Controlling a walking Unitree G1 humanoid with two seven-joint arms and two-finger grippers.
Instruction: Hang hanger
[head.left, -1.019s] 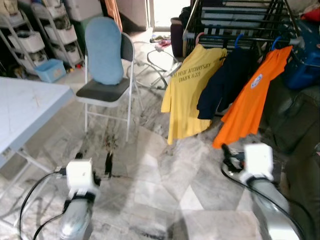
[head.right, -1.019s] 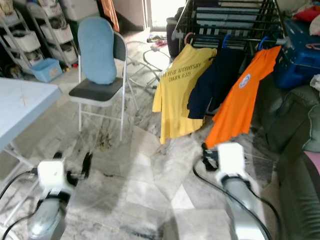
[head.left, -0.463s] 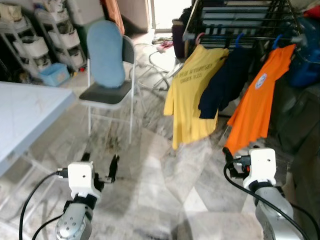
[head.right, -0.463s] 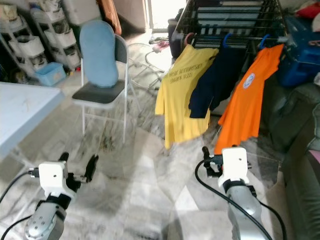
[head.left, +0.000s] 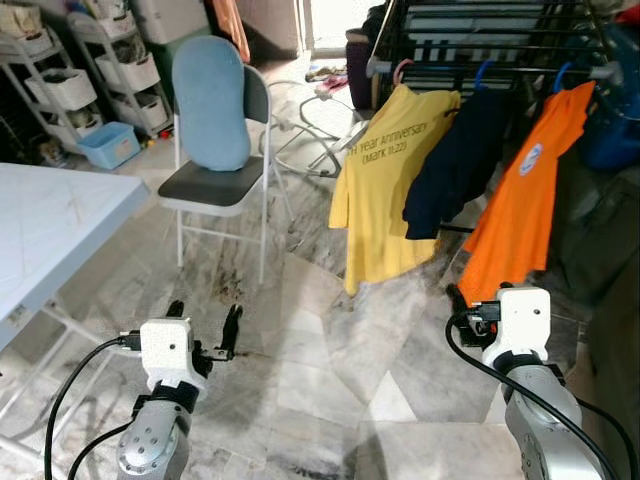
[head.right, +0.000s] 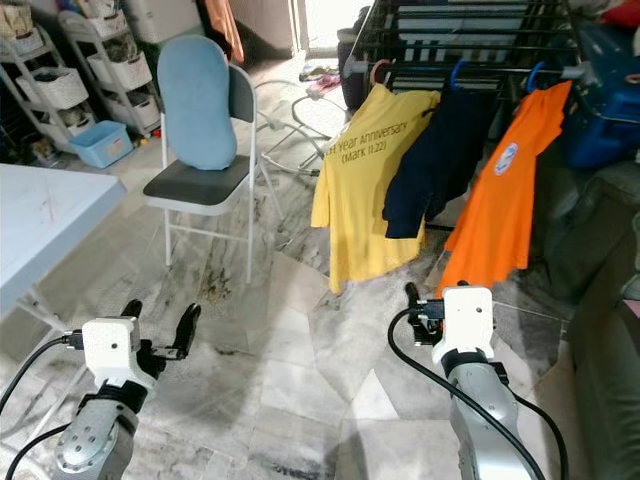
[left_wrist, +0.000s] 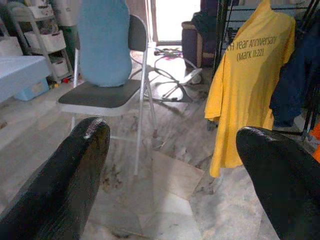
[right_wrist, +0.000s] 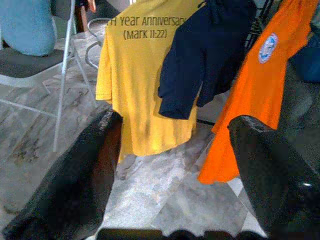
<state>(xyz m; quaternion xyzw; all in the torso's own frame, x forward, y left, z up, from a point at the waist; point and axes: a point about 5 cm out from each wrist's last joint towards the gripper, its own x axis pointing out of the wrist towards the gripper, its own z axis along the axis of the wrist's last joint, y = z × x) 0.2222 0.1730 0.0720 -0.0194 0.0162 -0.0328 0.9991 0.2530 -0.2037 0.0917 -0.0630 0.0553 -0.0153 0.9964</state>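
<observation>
A black drying rack (head.left: 500, 35) stands ahead on the right. Three shirts hang from its front bar on hangers: a yellow shirt (head.left: 385, 190) on a pink hook (head.left: 400, 71), a navy shirt (head.left: 455, 165) on a blue hook (head.left: 482, 72), and an orange shirt (head.left: 520, 205) on another blue hook (head.left: 558, 78). My left gripper (head.left: 205, 310) is well above the floor, open and holding nothing; the left wrist view faces the chair and the yellow shirt. My right gripper (right_wrist: 174, 120) is open and holding nothing, in front of the orange shirt's hem.
A folding chair (head.left: 215, 185) with a blue cushion (head.left: 210, 100) stands ahead on the left. A white table (head.left: 50, 215) is at my left. Shelves with baskets (head.left: 85, 70) line the back left. A dark sofa (head.left: 610, 240) borders the right. Marble floor (head.left: 330, 350) lies between.
The whole picture has shifted slightly, so the camera has moved. Both grippers stay open, and the left gripper's fingers show more fully now.
</observation>
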